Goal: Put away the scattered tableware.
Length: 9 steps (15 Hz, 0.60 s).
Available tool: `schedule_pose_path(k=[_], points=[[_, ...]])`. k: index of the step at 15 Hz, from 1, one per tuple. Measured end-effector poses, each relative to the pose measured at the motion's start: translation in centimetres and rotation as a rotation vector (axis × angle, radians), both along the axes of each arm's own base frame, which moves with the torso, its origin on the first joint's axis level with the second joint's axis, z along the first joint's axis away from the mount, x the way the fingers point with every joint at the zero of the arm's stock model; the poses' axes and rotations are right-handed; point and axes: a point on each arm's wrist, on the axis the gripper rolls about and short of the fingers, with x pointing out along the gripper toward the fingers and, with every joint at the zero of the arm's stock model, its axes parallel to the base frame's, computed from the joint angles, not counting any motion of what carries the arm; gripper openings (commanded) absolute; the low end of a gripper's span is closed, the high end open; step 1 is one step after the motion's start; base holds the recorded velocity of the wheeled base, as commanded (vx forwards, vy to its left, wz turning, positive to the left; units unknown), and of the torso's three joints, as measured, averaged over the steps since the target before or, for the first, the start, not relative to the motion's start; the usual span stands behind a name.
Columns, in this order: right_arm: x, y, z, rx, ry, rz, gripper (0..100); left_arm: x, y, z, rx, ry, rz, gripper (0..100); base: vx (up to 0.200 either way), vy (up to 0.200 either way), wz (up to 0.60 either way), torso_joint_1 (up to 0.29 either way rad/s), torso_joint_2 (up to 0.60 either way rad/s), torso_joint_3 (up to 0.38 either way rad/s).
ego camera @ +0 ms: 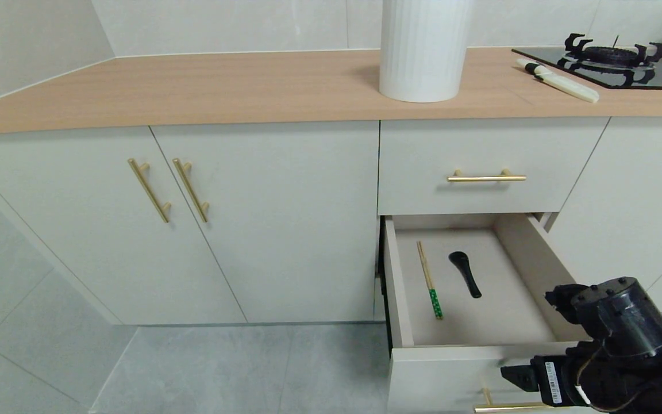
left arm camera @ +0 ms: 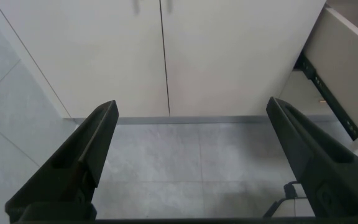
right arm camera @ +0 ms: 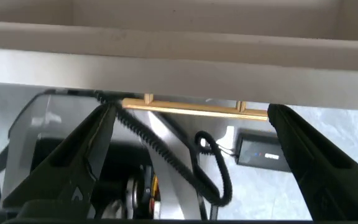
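- The right gripper (right arm camera: 191, 112) was spread wide open and held nothing.
- A gold handle (right arm camera: 166, 107) ran across just past its fingertips, on the front of the drawer (ego camera: 397, 282). It was too hard to tell if the fingers touched the handle.
- The drawer was pulled out, and its inside lay beyond the right gripper and a little higher.
- A pair of chopsticks (ego camera: 428, 280) with green ends lay flat on the drawer's floor, farther from the right gripper than the spoon.
- A black spoon (ego camera: 465, 273) lay flat just beside the chopsticks, not touching them, on the side closer to the right gripper.
- The left gripper (left arm camera: 191, 106) was also spread wide open and held nothing.
- Grey floor (left arm camera: 185, 162) lay under the left gripper, and shut cupboard doors (left arm camera: 229, 56) stood ahead of it.
- The pulled-out drawer was off to one side of the left gripper, well apart from it.
- High above the right gripper was a wooden counter (ego camera: 222, 86) with a tall white pot (ego camera: 424, 49) and a black stove (ego camera: 618, 63).
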Motion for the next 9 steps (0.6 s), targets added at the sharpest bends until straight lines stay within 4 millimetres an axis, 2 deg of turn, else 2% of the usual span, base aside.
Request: schedule_pose_path(k=[6, 9], points=[[6.5, -0.9, 0.6, -0.063, -0.158, -0.028, 100, 0.0, 0.0, 0.0, 0.000, 0.000, 0.001, 100, 0.000, 0.000, 0.00, 0.000, 0.00, 0.000], [9.5, -0.9, 0.8, -0.070, -0.184, -0.052, 100, 0.0, 0.0, 0.0, 0.000, 0.000, 0.000, 100, 0.000, 0.000, 0.00, 0.000, 0.00, 0.000]])
